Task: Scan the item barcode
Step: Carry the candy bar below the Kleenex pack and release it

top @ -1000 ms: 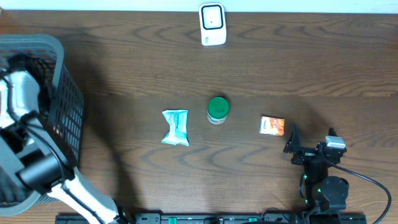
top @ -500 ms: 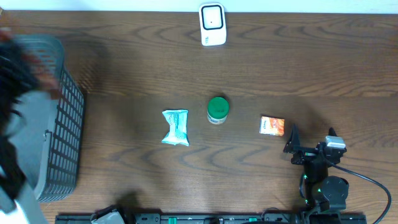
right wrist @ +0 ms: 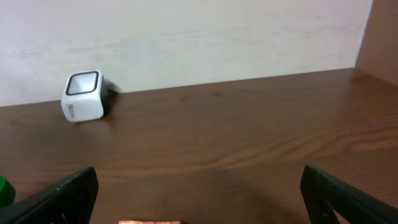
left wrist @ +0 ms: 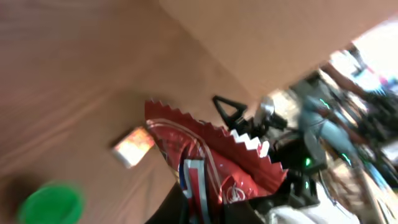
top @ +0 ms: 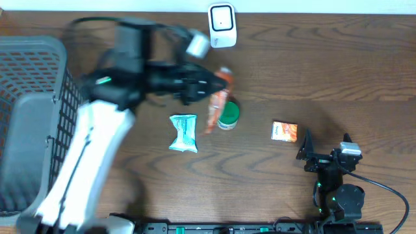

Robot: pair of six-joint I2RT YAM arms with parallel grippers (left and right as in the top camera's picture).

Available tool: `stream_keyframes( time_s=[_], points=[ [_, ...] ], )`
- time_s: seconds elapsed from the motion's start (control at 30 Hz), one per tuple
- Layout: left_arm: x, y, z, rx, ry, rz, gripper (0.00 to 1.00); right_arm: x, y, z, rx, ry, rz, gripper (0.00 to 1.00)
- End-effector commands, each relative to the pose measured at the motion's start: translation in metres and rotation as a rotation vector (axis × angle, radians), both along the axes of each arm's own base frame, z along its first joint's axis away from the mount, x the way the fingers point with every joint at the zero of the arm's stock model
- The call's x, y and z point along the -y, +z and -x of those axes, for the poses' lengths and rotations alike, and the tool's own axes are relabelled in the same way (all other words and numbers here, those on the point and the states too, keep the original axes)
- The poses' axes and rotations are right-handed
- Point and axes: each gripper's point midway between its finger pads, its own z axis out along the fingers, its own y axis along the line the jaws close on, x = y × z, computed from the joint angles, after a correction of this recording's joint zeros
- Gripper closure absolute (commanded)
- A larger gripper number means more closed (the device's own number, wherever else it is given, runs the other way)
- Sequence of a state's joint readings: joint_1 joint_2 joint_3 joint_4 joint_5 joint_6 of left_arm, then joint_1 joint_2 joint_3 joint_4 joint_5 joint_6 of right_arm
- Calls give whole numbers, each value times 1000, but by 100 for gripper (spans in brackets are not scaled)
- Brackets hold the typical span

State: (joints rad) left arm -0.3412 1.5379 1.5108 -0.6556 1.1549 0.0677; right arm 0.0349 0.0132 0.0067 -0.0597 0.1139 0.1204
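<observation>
Jaws of left gripper point(top: 216, 83) clenched on red snack packet point(top: 214, 109), above green-lidded jar point(top: 229, 114), short of scanner point(top: 221, 26). Left wrist: it sticks out, fairly sharp; the pinch could slip, or the barcode could face away from the scanner. Right wrist: right gripper point(right wrist: 199, 186) spread, empty.

Table point(top: 338, 65): dark brown wood grain, matte, running the full width of the overhead view. Wall point(right wrist: 236, 37): plain off-white, meeting the table's far edge. Lighting even and diffuse, with soft shadows on the wood. Left wrist view too blurred to read the background.
</observation>
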Motion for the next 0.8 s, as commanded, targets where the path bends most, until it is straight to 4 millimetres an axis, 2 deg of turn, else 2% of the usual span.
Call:
stream_keyframes(
  time_s=[0.0,0.07,0.2,0.23,0.3,0.43,0.6,0.63,0.7,0.77],
  points=[
    [40,-10,27,54,-294,158,93,1,-1,0,-4,-5,14,1],
    [61,-34,27,57,-374,188,93,1,-1,0,-4,-5,14,1],
    [89,-84,20,16,-438,186,93,1,-1,0,-4,-5,14,1],
    [99,-101,22,5,-495,233,93,1,-1,0,-4,-5,14,1],
    [106,-117,23,-12,-547,288,93,1,-1,0,-4,-5,14,1],
    [119,-167,24,-94,-563,263,93,1,-1,0,-4,-5,14,1],
    [125,-197,26,-135,-570,249,93,1,-1,0,-4,-5,14,1],
    [126,-199,25,-135,-570,249,88,1,-1,0,-4,-5,13,1],
    [126,-200,23,-125,-569,253,18,1,-1,0,-4,-5,14,1],
    [126,-193,15,-140,-553,250,17,1,-1,0,-4,-5,14,1]
  ],
)
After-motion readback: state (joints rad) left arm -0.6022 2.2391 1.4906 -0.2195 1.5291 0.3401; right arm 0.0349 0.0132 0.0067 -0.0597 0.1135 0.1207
